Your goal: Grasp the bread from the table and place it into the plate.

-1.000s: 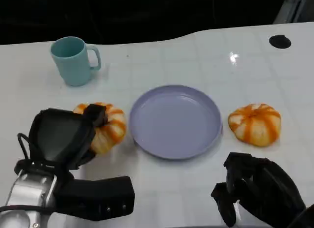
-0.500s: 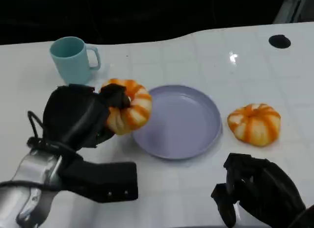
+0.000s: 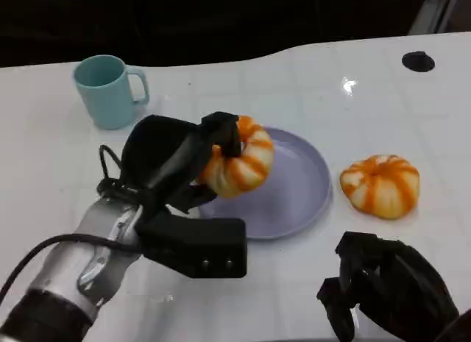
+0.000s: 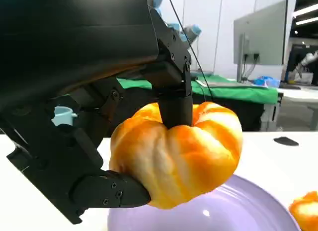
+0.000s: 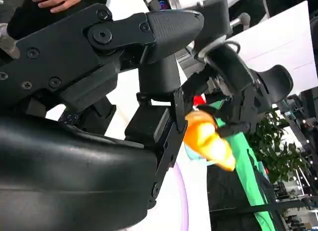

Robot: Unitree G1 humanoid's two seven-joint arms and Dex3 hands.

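While my left hand (image 3: 176,165) grips the bread (image 3: 237,157) over the plate's (image 3: 309,202) left rim, early release = roll-off.

The left hand (image 3: 173,162) has carried the bread (image 3: 237,157) up off the counter (image 3: 294,70) and rightward: a second ago it was held just above the counter left of the plate (image 3: 294,187), half a second ago it hung at the plate's left rim, and now it is above the plate's left part.
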